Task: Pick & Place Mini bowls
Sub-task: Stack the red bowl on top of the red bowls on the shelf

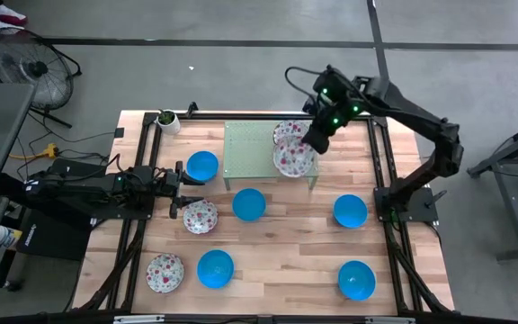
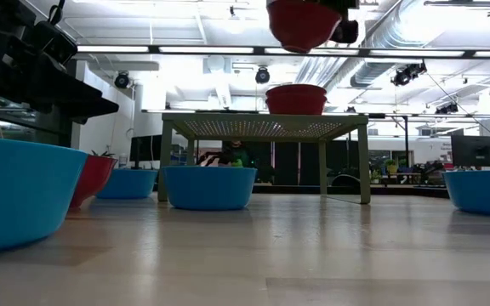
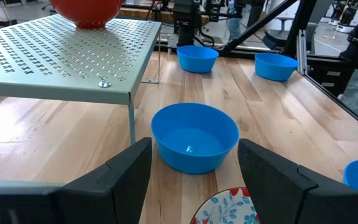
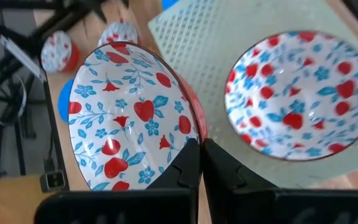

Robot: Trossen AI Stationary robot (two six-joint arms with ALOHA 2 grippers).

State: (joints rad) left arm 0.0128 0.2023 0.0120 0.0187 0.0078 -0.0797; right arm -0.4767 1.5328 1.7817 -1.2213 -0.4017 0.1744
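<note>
My right gripper (image 1: 316, 137) is shut on a white floral bowl with a red outside (image 4: 129, 124), up in the air over the green perforated rack (image 1: 250, 153); the low view shows that bowl (image 2: 304, 21) above the rack. A second floral bowl (image 4: 300, 93) sits on its base on the rack top. My left gripper (image 1: 180, 191) is open and low over the table's left part. Between its fingers (image 3: 129, 174) the rim of another floral bowl (image 3: 225, 208) shows, untouched. A blue bowl (image 3: 194, 137) stands just ahead of it. My right gripper pinches the floral bowl's rim (image 4: 194, 134), at the edge nearest the wrist. One finger is on the patterned inside and one on the red outside. The fingers come from above, slanting down. The bowl is lifted clear above the rack.
Several blue bowls (image 1: 249, 204) (image 1: 350, 211) (image 1: 215, 268) (image 1: 356, 279) (image 1: 202, 166) and floral bowls (image 1: 199, 216) (image 1: 164, 273) stand on the wooden table. A small white pot with a plant (image 1: 166, 120) is at the far left corner. Black frame rails (image 1: 380, 180) run along the sides.
</note>
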